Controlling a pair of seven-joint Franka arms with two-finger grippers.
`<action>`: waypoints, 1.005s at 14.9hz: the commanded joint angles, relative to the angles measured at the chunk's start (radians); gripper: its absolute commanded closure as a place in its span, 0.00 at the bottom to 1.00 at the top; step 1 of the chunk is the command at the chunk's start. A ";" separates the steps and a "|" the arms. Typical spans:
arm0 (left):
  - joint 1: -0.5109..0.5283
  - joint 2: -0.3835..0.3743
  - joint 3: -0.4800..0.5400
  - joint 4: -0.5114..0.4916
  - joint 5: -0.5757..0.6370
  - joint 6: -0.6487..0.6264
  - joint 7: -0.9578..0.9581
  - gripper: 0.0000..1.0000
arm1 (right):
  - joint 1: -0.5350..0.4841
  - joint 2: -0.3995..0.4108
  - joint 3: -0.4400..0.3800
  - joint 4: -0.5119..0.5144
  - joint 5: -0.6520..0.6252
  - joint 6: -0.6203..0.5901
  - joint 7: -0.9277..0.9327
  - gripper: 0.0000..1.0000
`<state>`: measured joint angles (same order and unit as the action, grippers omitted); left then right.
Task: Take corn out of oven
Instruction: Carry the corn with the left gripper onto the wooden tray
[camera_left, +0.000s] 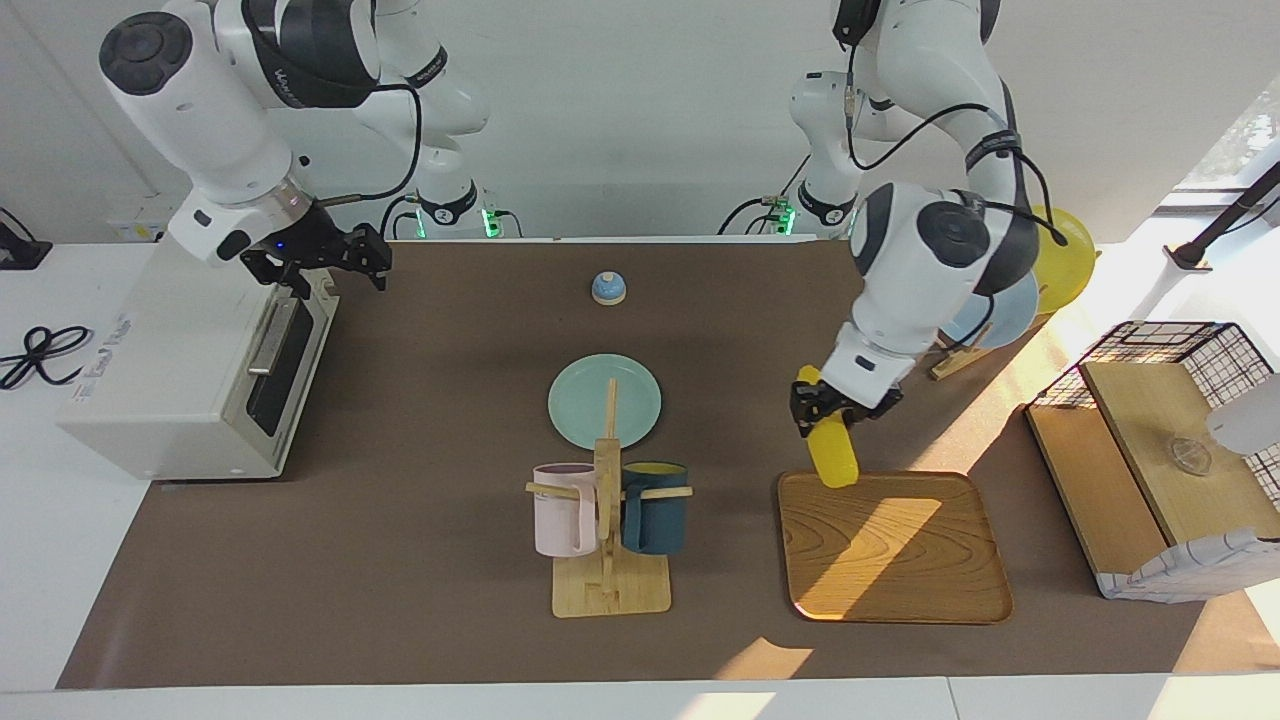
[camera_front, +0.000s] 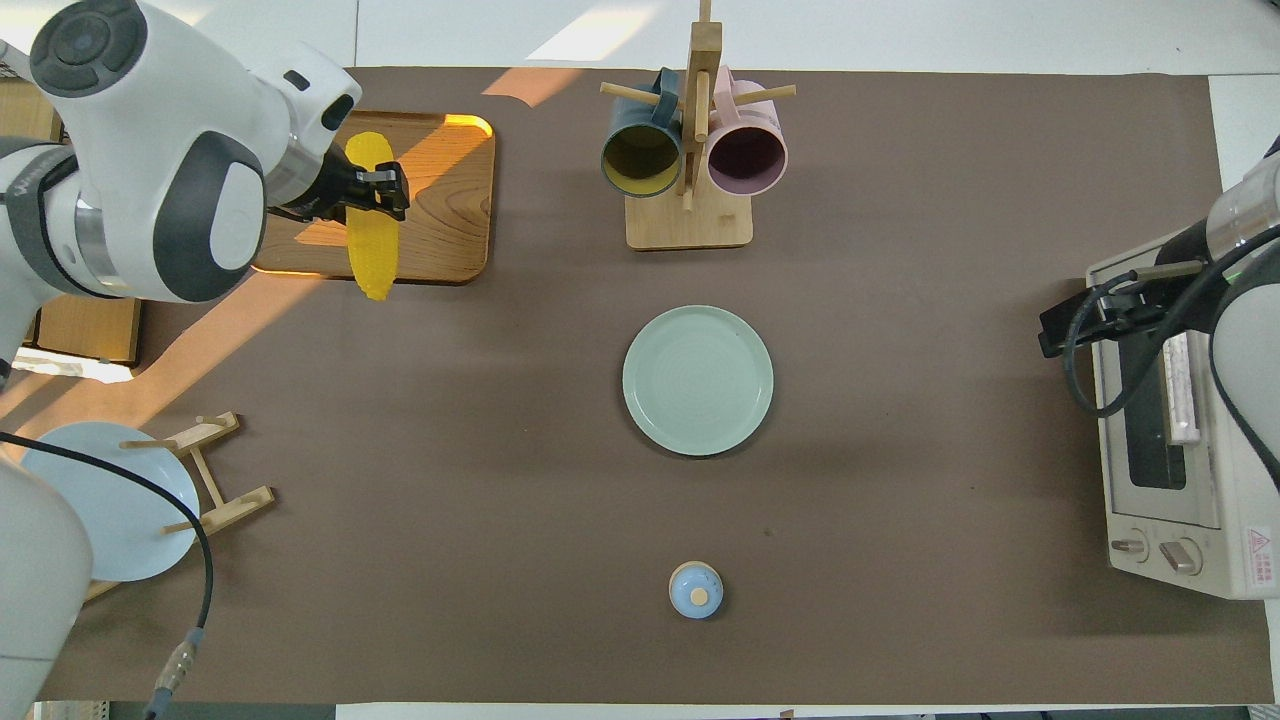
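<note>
The yellow corn (camera_left: 835, 458) hangs tip down over the robot-side edge of the wooden tray (camera_left: 900, 560), with my left gripper (camera_left: 828, 418) shut on its upper part. In the overhead view the corn (camera_front: 372, 250) lies across the tray's (camera_front: 430, 230) edge under the left gripper (camera_front: 375, 192). The white oven (camera_left: 170, 340) stands at the right arm's end of the table, its dark glass door closed. My right gripper (camera_left: 335, 272) hovers open just above the door's top edge, holding nothing. Seen from overhead, the right gripper (camera_front: 1075, 325) sits beside the oven (camera_front: 1200, 540).
A pale green plate (camera_left: 590, 400) lies mid-table, with a mug rack (camera_left: 610, 590) holding a pink and a dark blue mug farther out. A small blue bell (camera_left: 608, 288) sits nearer the robots. A plate stand (camera_left: 940, 340) and wire basket (camera_left: 1150, 440) occupy the left arm's end.
</note>
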<state>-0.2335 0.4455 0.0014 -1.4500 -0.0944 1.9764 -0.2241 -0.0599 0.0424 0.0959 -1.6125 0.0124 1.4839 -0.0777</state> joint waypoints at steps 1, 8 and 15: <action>0.041 0.239 -0.017 0.264 0.012 -0.010 0.026 1.00 | 0.008 -0.022 -0.037 -0.015 -0.015 -0.023 0.006 0.00; 0.094 0.392 -0.027 0.316 0.009 0.151 0.106 1.00 | 0.019 -0.048 -0.073 -0.063 -0.014 0.016 0.003 0.00; 0.095 0.374 -0.020 0.286 0.018 0.131 0.150 0.00 | 0.022 -0.050 -0.071 -0.063 0.000 0.018 0.001 0.00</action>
<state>-0.1463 0.8218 -0.0154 -1.1651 -0.0941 2.1262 -0.0925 -0.0404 0.0145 0.0271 -1.6471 0.0079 1.4760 -0.0755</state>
